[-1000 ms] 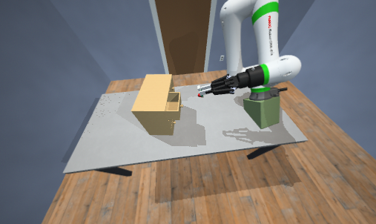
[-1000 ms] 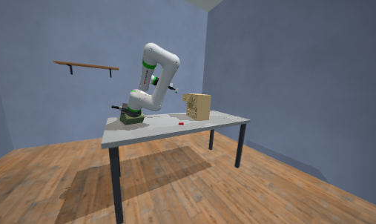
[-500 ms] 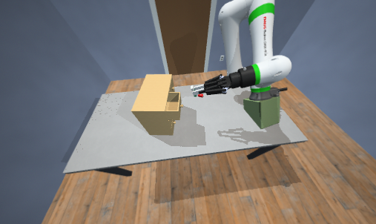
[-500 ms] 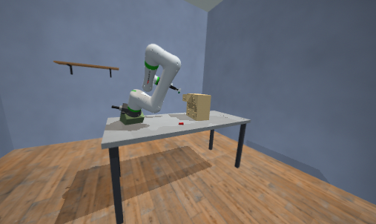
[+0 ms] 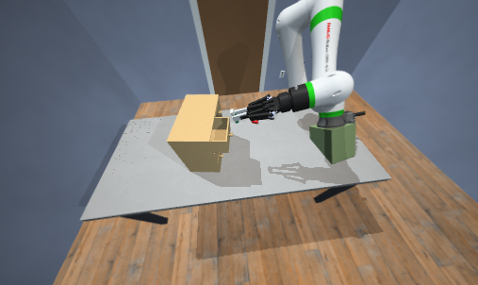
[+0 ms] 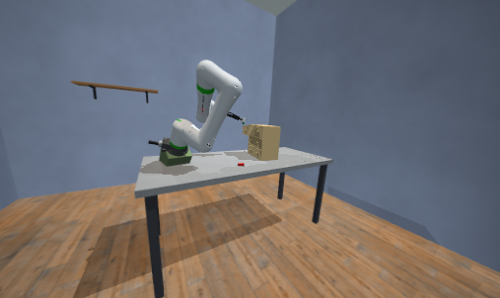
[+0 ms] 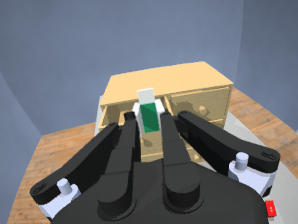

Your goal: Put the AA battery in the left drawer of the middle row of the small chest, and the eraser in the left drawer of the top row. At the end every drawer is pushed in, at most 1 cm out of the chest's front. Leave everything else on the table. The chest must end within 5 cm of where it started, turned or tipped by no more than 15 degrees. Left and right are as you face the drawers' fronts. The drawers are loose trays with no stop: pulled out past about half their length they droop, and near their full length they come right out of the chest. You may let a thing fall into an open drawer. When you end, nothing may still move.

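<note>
The chest (image 5: 194, 118) (image 6: 271, 143) (image 7: 160, 82) stands upright on the table. Its top-row left drawer (image 5: 219, 136) (image 6: 246, 130) (image 7: 116, 116) is pulled partly out; the part of its inside that shows looks empty. The top-row right drawer (image 7: 192, 105) looks pushed in. My gripper (image 5: 238, 114) (image 6: 243, 119) (image 7: 148, 109) is shut on the eraser, white with a green sleeve (image 7: 150, 120), and holds it in the air before the chest's front, near the open drawer's height or above. The middle-row left drawer is mostly hidden in the wrist view. The AA battery is not visible.
A small red object (image 5: 255, 122) (image 6: 241, 164) (image 7: 270, 208) lies on the table (image 5: 141, 189) (image 6: 207, 175) in front of the chest, to its right. The arm's green base (image 5: 332, 143) (image 6: 175, 158) stands at the table's other end.
</note>
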`<state>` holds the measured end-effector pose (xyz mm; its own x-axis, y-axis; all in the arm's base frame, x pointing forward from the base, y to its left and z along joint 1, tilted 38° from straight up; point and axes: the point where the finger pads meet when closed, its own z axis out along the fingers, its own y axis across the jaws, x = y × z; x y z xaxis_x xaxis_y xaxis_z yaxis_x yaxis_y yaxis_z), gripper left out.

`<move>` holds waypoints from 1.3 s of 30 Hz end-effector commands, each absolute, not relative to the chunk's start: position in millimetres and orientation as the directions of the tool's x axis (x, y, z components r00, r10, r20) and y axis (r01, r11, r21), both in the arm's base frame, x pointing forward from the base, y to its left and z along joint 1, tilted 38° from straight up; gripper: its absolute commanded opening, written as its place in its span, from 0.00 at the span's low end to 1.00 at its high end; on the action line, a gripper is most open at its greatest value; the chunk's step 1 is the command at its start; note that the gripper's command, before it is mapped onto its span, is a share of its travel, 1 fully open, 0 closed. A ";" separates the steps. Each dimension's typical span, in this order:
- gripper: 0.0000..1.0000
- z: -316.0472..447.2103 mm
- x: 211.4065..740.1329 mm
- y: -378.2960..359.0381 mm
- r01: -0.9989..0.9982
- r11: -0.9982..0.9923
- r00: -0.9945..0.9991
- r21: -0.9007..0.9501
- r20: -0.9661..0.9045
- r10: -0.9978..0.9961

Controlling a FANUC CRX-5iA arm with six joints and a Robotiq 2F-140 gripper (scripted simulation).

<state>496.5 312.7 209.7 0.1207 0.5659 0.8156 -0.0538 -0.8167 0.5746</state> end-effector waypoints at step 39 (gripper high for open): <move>0.11 224.0 562.7 319.5 -0.052 -0.817 0.120 0.574 0.816 0.566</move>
